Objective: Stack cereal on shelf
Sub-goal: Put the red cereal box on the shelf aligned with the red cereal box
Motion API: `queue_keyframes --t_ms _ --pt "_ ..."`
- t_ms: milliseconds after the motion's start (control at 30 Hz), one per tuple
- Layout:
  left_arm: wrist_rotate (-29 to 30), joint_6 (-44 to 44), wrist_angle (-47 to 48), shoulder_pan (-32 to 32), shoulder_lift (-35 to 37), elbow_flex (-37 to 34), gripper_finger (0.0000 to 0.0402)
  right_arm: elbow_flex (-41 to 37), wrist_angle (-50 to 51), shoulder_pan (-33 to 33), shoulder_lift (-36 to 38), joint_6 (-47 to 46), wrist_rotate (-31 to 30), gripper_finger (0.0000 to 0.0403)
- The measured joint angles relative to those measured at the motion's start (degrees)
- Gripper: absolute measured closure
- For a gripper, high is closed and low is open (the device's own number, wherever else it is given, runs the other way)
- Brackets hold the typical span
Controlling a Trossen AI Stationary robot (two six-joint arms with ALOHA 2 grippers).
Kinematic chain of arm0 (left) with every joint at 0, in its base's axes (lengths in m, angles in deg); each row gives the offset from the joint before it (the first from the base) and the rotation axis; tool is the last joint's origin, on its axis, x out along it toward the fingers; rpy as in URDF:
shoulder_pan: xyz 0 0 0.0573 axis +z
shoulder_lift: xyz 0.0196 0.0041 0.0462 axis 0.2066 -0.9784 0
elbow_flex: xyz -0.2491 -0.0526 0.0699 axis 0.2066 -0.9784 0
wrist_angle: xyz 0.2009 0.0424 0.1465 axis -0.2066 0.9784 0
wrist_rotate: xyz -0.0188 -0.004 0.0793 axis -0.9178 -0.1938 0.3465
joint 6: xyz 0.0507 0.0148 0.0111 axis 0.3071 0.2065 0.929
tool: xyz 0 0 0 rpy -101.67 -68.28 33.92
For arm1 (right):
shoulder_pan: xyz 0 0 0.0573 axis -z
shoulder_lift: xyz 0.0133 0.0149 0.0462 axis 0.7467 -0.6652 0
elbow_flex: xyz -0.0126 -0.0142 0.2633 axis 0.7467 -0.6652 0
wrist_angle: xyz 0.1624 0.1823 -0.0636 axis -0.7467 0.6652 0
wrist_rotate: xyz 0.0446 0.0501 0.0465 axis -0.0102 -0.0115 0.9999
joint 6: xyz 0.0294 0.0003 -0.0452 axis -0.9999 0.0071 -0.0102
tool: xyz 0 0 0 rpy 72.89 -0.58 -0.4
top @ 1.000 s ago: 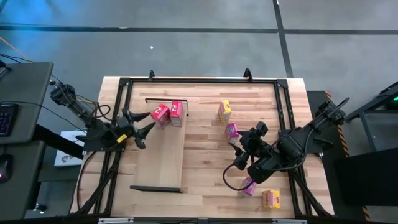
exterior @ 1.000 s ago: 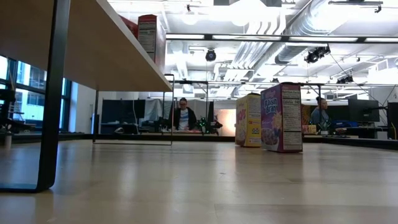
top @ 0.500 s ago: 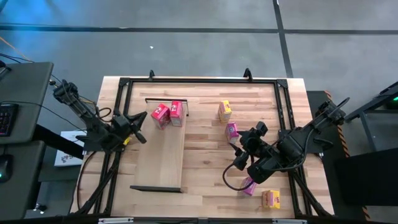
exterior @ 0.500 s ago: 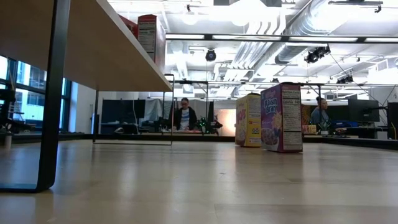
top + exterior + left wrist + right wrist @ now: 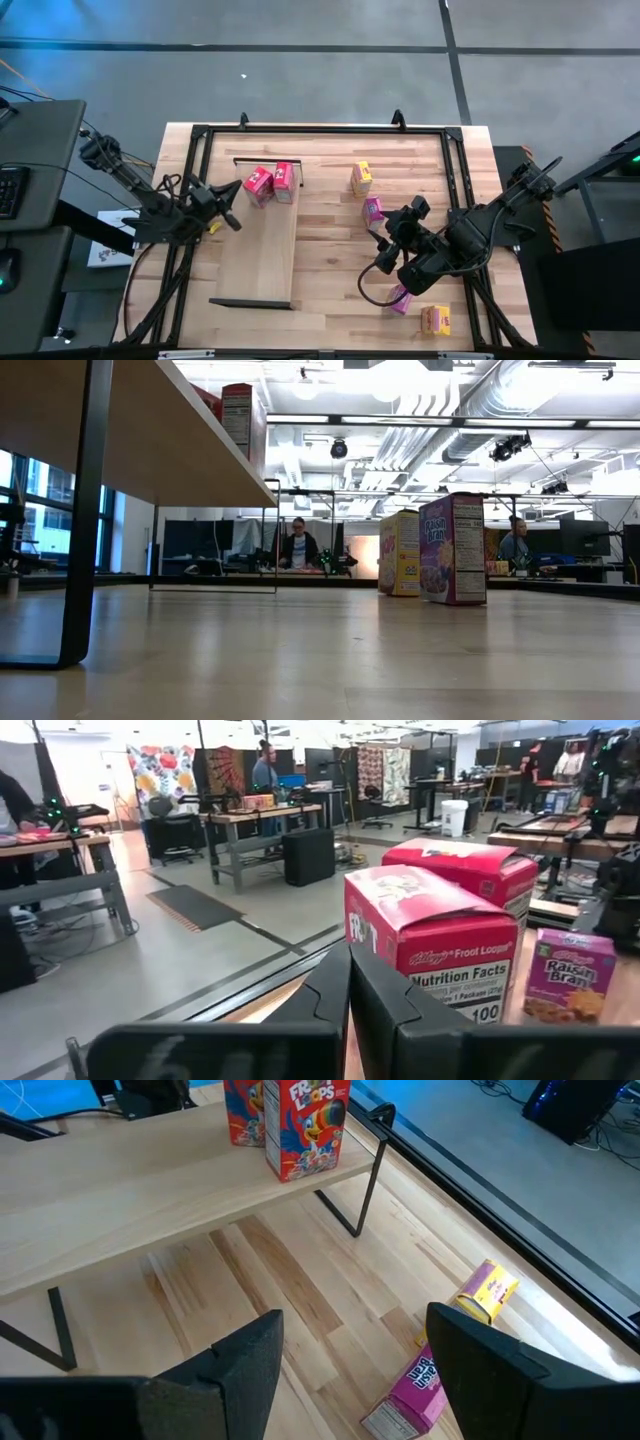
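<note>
The shelf (image 5: 262,240) carries two red cereal boxes (image 5: 270,183) at its far end. Just beside them, the left gripper (image 5: 228,205) hangs clenched and empty; swinging, it could topple them. Right of the shelf, the right gripper (image 5: 385,250) waits spread above a pink box (image 5: 372,210), risking a nudge.

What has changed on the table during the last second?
The left gripper, which stood wide open beside the two red boxes on the shelf, has shut on nothing and shifted slightly. The right gripper, open, the other boxes and the shelf stayed as they were.
</note>
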Motion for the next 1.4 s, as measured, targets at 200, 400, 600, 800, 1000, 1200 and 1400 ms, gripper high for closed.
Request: queue_keyframes --t_ms 200,400,600,800,1000,1200,1400 --pt "-0.9 0.4 1.4 2.2 1.5 0.0 0.0401 0.0 -0.1 0.0 0.0 0.0 0.0 0.0166" --pt "-6.9 -7.7 7.8 2.5 2.0 0.0 0.0401 0.0 -0.3 0.0 0.0 0.0 0.0 0.0166" --pt "-9.1 -12.5 12.2 2.5 2.0 0.0 0.0401 0.0 -0.3 0.0 0.0 0.0 0.1 0.0166" --pt "-13.4 -17.2 14.6 2.5 2.0 0.0 0.0401 0.0 -0.3 0.0 0.0 0.0 0.3 0.0166" --pt "-15.5 -20.7 16.4 2.5 2.0 0.0 0.0401 0.0 -0.3 0.0 0.0 0.2 0.3 0.0166" --pt "-19.9 -23.7 17.0 2.5 2.0 0.0 0.0401 0.0 -0.3 0.0 0.0 0.6 0.3 0.0166" --pt "-20.6 -23.8 17.1 2.5 2.4 0.0 0.0401 0.0 -0.4 0.0 0.0 1.0 0.4 0.0166"
